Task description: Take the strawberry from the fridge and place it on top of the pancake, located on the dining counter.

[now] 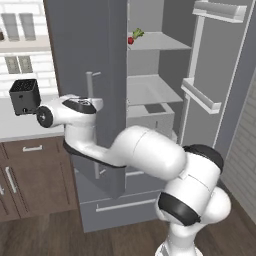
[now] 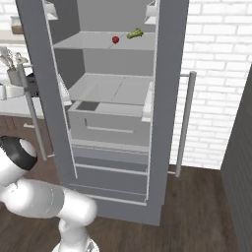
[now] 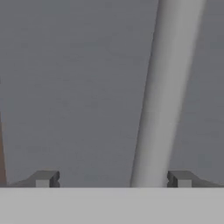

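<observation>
Gripper [image 3: 113, 180] open, tips wide apart, facing the grey door panel with the bar handle [image 3: 168, 92] running between them, nearer one tip; nothing held. Not touching the handle as far as visible; contact point cut off at the bottom of the hand view.

Strawberry [image 1: 130, 40] on upper shelf [image 1: 160, 42] inside fridge [image 1: 85, 50], near that shelf's front edge, well above and to the right of the hand in left base view. Same berry in right base view [image 2: 115, 39], just beside a green leafy bit [image 2: 135, 34]; unclear whether that green is a separate item or the berry's cap. Too small to tell the berry's long axis.

Hand sits low at the outer face of the left door, well apart from the berry; door panel between hand and shelf. Judgement: next move needs staying at the handle and swinging the left door open.

Fingers blocked by wrist in left base view. Toaster [image 1: 24, 96] on wall counter [image 1: 20, 127] just behind the wrist. Right door open, door bins [image 1: 202, 95] visible. Pancake and dining counter somewhere off-frame.
</observation>
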